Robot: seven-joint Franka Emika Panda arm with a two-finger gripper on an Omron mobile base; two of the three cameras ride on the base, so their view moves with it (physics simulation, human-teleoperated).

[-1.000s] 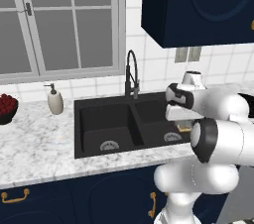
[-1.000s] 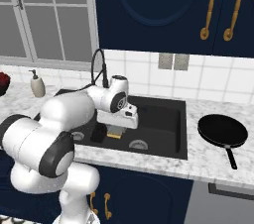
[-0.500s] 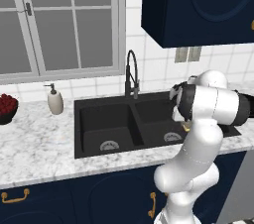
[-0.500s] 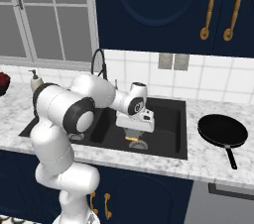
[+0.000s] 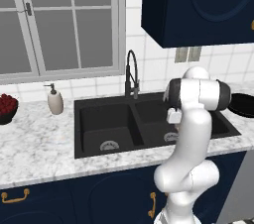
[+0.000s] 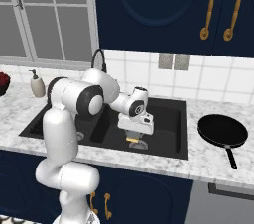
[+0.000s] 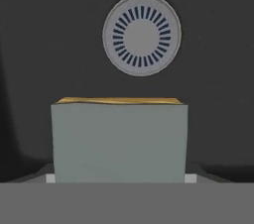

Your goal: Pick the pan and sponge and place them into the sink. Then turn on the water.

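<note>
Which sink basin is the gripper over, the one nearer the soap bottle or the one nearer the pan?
The basin nearer the pan. The gripper hangs there with the sponge between its fingers, above that basin's drain; the other basin lies beside the soap bottle.

Sponge (image 7: 119,141) up close in the hand view — grey-teal face, a yellow strip along its far edge — above the right basin of the black double sink (image 6: 168,146), silver drain (image 7: 142,34) beyond it. Pan (image 6: 222,131) — round, all black — sits flat on the counter right of the sink, handle toward the front edge.
</note>
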